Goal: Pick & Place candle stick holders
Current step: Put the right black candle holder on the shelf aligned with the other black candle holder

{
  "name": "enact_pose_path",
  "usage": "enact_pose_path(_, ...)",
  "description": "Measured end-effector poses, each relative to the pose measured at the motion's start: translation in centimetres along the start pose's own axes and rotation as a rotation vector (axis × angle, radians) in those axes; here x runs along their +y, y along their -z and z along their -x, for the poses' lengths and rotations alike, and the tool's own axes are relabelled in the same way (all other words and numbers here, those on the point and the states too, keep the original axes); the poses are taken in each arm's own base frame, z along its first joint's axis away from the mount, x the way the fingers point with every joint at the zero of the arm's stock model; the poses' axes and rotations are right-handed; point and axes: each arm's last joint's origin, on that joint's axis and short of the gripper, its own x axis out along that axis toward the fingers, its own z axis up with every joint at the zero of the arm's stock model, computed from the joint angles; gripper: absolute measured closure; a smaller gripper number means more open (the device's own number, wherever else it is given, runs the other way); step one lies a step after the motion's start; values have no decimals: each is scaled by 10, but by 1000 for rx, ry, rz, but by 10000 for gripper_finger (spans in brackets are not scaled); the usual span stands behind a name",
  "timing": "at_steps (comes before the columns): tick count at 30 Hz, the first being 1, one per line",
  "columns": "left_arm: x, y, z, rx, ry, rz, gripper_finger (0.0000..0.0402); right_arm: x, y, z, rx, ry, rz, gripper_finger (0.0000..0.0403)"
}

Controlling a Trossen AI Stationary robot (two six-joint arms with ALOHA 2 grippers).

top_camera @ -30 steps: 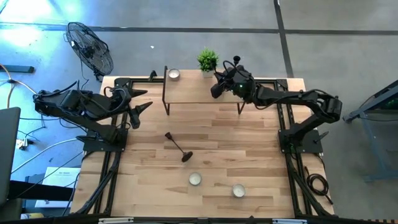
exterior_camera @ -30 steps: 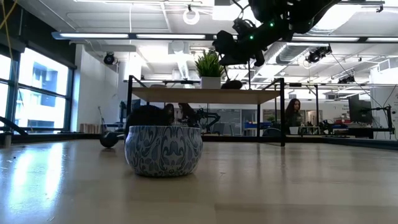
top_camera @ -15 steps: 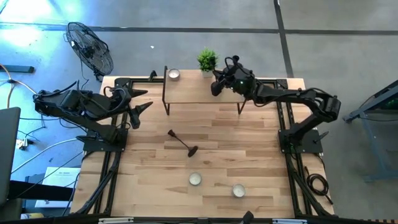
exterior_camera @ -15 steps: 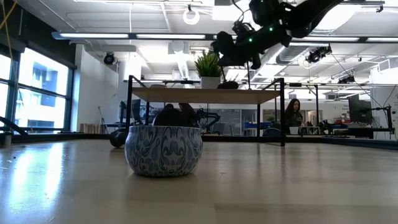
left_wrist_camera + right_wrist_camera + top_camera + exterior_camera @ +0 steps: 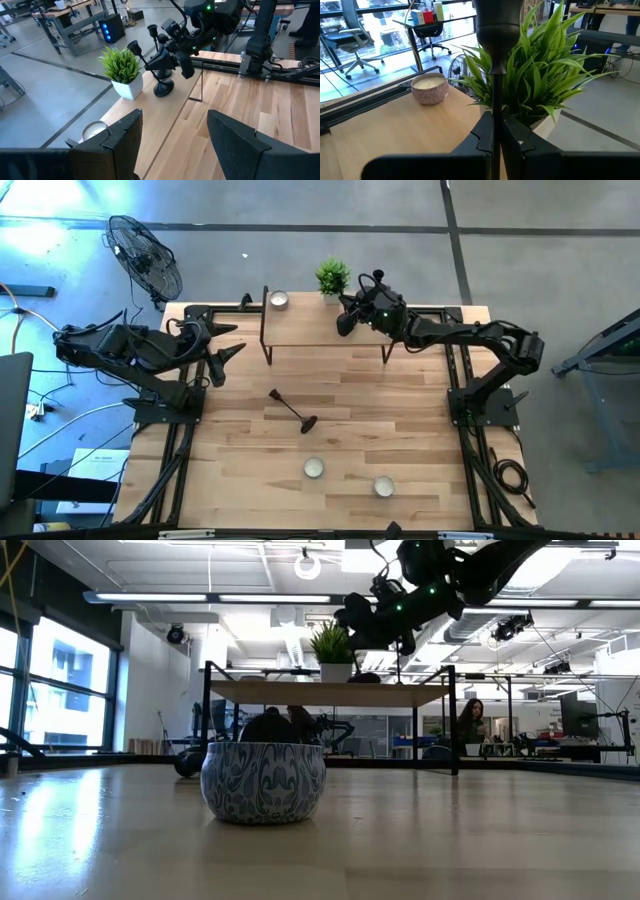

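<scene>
Moved: the right gripper (image 5: 346, 319) has crept along the raised wooden shelf (image 5: 300, 326) toward the small green potted plant in a white pot (image 5: 333, 277); it now hangs just beside the plant, over the shelf's right part
Also moved: the slim black candlestick with a flared round base lying on its side (image 5: 291, 411) has rolled a little on the light wooden table (image 5: 400, 440) in front of the shelf and now lies nearer its middle
Right gripper: clenched on the thin stem of a second black candlestick (image 5: 496, 90), held upright, cup at the top
Carried candlestick: its base (image 5: 163, 89) sits at the shelf surface just beside the plant; touching or a hair above, I cannot tell
Left gripper: (image 5: 228, 352) waits well to the left of the shelf, fingers (image 5: 116, 135) spread, grasping nothing
Others: white tealight candle in a pale cup (image 5: 279, 299) on the shelf's left end; two more tealights (image 5: 314, 468) near the table's front edge
Meaning: placing looks nearly done; release is likely next, then the fallen candlestick
</scene>
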Motion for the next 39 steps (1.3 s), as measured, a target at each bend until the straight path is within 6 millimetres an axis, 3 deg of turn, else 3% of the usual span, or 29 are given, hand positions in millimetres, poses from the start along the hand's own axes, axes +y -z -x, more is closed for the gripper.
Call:
enact_pose_path(11, 0, 0, 0, 3, 1, -3, 183, 9, 5, 2, 27, -41, 25, 348)
enact_pose_path(22, 0, 1, 0, 10, 6, -9, 183, 9, 2, 4, 15, -34, 4, 342)
enact_pose_path(29, 0, 1, 0, 12, 8, -11, 183, 8, -10, 13, -16, -74, 13, 334)
enact_pose_path(33, -1, 1, 0, 16, 28, -11, 183, 7, -13, 17, -13, -81, 13, 302)
enact_pose_path(39, -1, 2, 0, 19, 32, -13, 183, 7, -13, 18, 8, -80, -25, 220)
